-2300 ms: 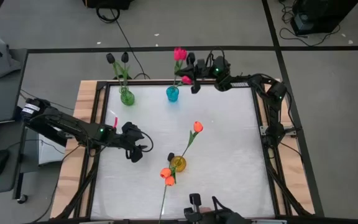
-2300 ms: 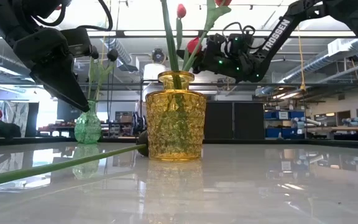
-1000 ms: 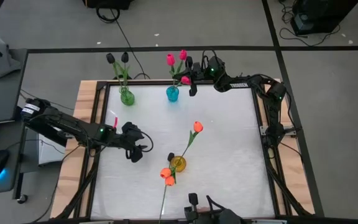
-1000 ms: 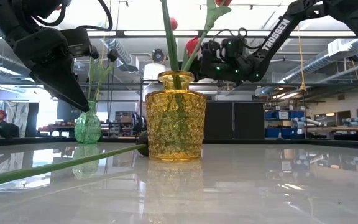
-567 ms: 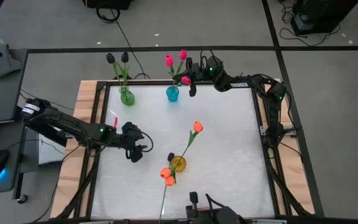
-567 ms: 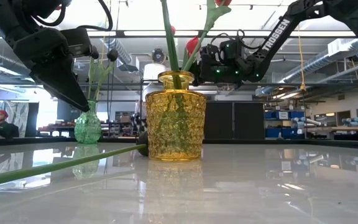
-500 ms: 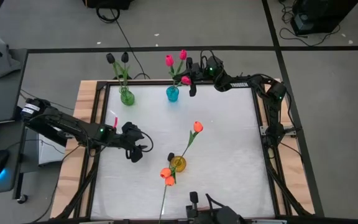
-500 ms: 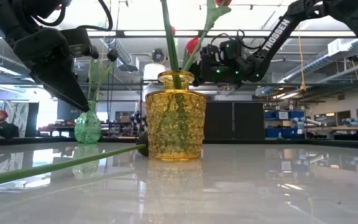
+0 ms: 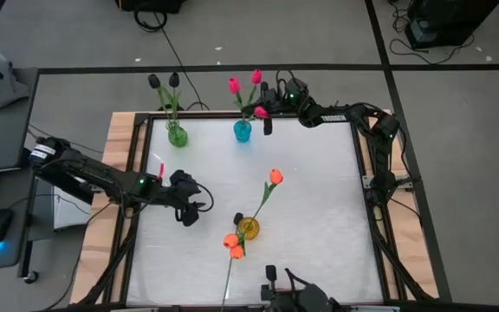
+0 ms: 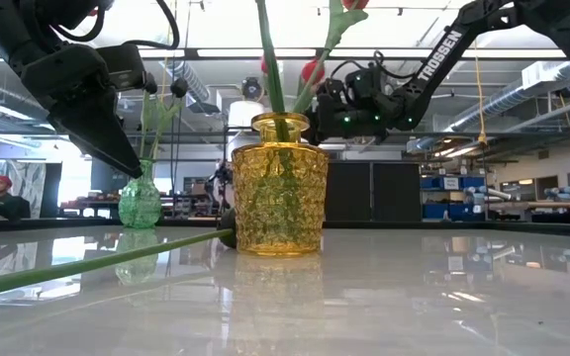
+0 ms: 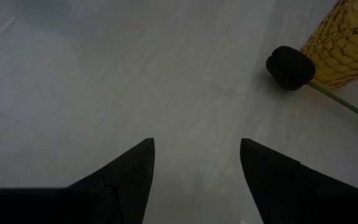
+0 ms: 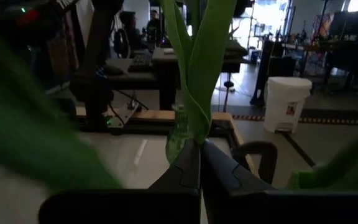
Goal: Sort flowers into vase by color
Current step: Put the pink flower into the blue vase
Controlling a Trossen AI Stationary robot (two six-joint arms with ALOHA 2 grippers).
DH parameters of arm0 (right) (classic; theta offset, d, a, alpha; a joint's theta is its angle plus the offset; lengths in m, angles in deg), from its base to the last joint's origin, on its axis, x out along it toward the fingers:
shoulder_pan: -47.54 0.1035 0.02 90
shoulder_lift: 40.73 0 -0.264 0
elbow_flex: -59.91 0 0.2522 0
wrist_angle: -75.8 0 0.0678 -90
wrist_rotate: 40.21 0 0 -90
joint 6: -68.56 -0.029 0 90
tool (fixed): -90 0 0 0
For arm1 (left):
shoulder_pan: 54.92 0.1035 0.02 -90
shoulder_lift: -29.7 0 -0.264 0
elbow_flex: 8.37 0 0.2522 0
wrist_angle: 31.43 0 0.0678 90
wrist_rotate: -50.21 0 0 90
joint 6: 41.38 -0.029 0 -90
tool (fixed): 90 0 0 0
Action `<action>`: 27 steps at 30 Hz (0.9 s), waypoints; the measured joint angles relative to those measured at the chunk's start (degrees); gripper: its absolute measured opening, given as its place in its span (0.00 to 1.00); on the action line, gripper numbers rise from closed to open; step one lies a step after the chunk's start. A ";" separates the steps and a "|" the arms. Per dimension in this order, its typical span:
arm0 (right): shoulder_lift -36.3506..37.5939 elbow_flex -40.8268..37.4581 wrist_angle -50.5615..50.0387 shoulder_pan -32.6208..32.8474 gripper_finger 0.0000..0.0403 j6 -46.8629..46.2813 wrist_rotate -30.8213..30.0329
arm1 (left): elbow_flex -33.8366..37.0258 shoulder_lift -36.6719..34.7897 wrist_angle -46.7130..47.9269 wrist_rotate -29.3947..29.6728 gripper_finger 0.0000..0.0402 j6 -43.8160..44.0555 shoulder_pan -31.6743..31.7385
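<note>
White table (image 9: pixel 319 199), right hand (image 12: pixel 199 163) pinching leafy stem (image 12: pixel 197 93), pink bud seen

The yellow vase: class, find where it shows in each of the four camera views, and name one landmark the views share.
High view: the yellow vase sits low on the table, near the centre.
Low view: the vase fills the middle, close to the camera.
Left wrist view: only its edge shows, at the upper right corner.
Right wrist view: not in it.
Shared landmark: the black tulip lying beside the vase, seen in the low view as a dark bud.
</note>
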 joint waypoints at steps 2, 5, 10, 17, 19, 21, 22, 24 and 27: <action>0.00 -0.01 -0.95 0.00 0.02 0.30 -0.05 | 0.00 0.00 0.01 0.00 0.60 0.00 -0.01; 0.00 -0.01 -1.37 0.00 0.02 0.42 -0.44 | 0.00 0.01 0.00 0.01 0.60 0.00 -0.01; 0.00 0.01 -1.24 0.00 0.02 0.40 -0.43 | 0.00 0.00 0.00 0.00 0.60 0.00 -0.01; 0.00 0.00 -1.29 0.00 0.02 0.40 0.87 | 0.00 0.00 0.01 0.01 0.60 0.00 0.00; 0.00 -0.01 -1.29 0.00 0.03 0.40 0.93 | 0.00 0.02 0.01 0.01 0.60 0.00 0.00; 0.00 0.00 -1.29 0.00 0.05 0.37 1.38 | 0.00 0.00 0.00 0.00 0.60 0.00 -0.01; 0.00 -0.01 -1.29 -0.02 0.06 0.30 1.74 | 0.00 0.00 0.00 0.00 0.60 0.00 0.00; 0.00 -0.01 -1.31 -0.02 0.09 -0.07 2.04 | 0.00 0.00 -0.01 -0.01 0.60 0.00 0.00; 0.00 -0.01 -1.48 -0.13 0.14 -0.57 2.18 | 0.00 0.00 0.01 -0.01 0.60 0.00 0.00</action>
